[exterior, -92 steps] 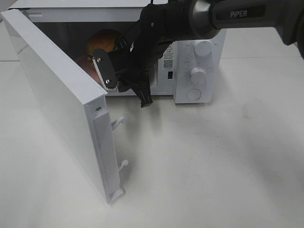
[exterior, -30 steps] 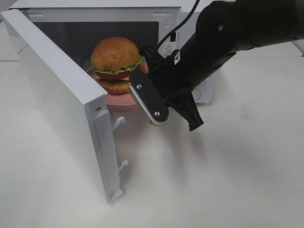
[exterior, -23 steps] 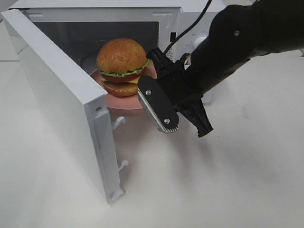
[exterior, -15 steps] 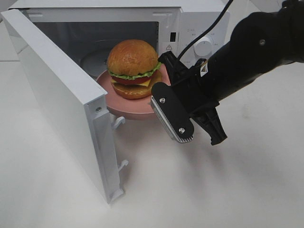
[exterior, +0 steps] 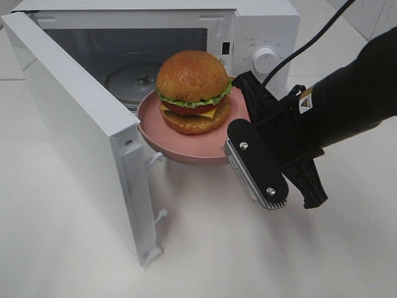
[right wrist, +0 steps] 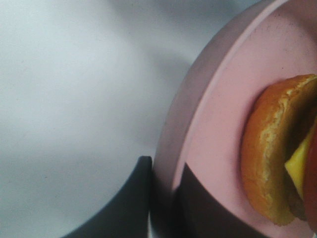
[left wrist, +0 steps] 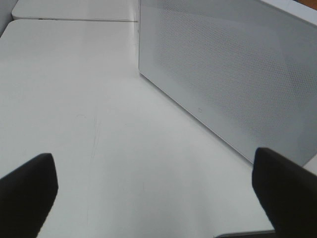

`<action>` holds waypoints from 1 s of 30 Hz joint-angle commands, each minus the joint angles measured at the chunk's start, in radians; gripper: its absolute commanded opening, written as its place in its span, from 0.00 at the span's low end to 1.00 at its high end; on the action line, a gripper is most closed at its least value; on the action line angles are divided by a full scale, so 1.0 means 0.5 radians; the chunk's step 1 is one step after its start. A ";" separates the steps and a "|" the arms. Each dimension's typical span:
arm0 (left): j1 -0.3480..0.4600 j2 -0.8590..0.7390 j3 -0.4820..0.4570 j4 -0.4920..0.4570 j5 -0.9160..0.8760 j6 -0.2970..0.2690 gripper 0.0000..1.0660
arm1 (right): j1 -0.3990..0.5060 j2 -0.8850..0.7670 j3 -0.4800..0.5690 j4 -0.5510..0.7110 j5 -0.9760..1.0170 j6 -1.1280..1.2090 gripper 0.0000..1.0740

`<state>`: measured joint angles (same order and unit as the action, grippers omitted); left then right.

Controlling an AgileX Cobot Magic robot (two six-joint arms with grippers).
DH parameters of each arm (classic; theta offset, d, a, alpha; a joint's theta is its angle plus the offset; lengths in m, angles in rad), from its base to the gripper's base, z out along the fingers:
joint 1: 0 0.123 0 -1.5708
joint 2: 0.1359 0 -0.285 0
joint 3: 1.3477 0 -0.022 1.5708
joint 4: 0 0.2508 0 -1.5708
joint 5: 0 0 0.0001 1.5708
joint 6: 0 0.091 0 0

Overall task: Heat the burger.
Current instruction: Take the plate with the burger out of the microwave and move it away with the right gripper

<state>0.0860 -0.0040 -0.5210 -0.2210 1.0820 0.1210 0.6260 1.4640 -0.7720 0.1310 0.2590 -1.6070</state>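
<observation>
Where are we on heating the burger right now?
Looks done: the microwave door stands open, turntable bare. In hand: the right gripper is shut on the pink plate rim, carrying the burger outside the cavity. The left gripper is open, idle. Left: set the plate down.

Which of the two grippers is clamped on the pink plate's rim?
The right gripper, shut on the round pink plate bearing the burger; the left gripper hangs open, empty.

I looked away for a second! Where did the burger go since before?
The right gripper, shut on the pink plate, pulled it and the burger out of the microwave, toward the front right. The door stayed open; the left gripper stayed open.
</observation>
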 commanded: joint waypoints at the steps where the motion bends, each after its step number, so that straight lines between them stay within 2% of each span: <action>1: 0.002 -0.012 0.008 -0.020 -0.024 -0.010 0.94 | -0.002 -0.110 0.046 -0.002 -0.124 0.020 0.00; 22: 0.002 -0.012 0.008 -0.020 -0.024 -0.010 0.94 | -0.002 -0.524 0.330 -0.078 -0.034 0.196 0.00; 30: 0.002 -0.012 0.008 -0.020 -0.024 -0.010 0.94 | -0.002 -0.720 0.396 -0.336 0.092 0.480 0.00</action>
<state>0.0860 -0.0040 -0.5210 -0.2210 1.0820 0.1210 0.6260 1.1260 -0.5700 -0.0170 0.3560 -1.3840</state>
